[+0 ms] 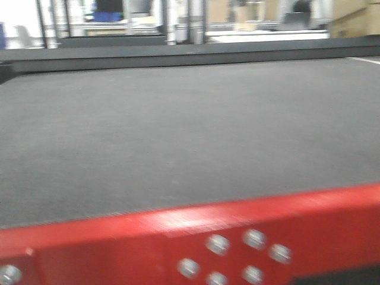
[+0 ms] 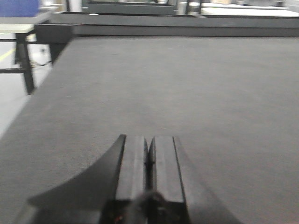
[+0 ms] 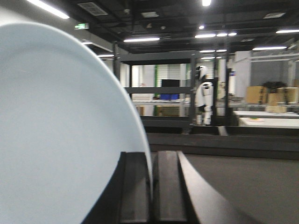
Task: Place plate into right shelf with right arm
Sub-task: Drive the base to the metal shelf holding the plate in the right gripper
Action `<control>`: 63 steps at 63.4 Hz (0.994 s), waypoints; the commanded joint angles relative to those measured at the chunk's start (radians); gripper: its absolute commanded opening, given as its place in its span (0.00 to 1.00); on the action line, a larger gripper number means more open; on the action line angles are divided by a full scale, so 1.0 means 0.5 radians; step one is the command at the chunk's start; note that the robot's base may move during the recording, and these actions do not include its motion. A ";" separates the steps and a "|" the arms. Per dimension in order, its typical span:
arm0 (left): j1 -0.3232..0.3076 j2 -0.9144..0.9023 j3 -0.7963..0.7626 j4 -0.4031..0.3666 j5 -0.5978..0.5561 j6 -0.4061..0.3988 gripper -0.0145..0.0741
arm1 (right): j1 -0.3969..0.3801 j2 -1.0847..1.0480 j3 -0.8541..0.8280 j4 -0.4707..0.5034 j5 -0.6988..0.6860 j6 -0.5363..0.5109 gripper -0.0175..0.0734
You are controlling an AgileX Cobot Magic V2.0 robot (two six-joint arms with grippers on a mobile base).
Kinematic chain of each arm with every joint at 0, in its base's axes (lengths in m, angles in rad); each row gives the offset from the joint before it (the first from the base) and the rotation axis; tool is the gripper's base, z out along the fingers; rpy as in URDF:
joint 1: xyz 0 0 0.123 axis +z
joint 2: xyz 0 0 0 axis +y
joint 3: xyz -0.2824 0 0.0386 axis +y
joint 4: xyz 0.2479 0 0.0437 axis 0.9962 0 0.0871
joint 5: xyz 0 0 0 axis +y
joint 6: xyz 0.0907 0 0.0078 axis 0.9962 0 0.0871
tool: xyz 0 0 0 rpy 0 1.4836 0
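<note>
Plate (image 3: 60, 130), one, stands on edge, rim pinched between the right fingers (image 3: 168, 191); left fingers (image 2: 164, 172) pressed together low over the wide grey desk (image 2: 196, 84).

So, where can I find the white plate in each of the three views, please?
Front view: not in it.
Left wrist view: not in it; only the shut left claw shows.
Right wrist view: the plate fills the left half, standing on edge, its rim gripped in the right claw.
Shared landmark: the grey table mat, seen in all three views.
</note>
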 commanded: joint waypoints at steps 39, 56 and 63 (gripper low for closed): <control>0.002 -0.013 0.020 -0.012 -0.175 -0.006 0.11 | 0.002 0.020 -0.055 -0.003 -0.198 -0.012 0.25; 0.002 -0.013 0.020 -0.012 -0.175 -0.006 0.11 | 0.002 0.020 -0.055 -0.003 -0.198 -0.012 0.25; 0.002 -0.013 0.020 -0.012 -0.175 -0.006 0.11 | 0.002 0.020 -0.055 -0.003 -0.198 -0.012 0.25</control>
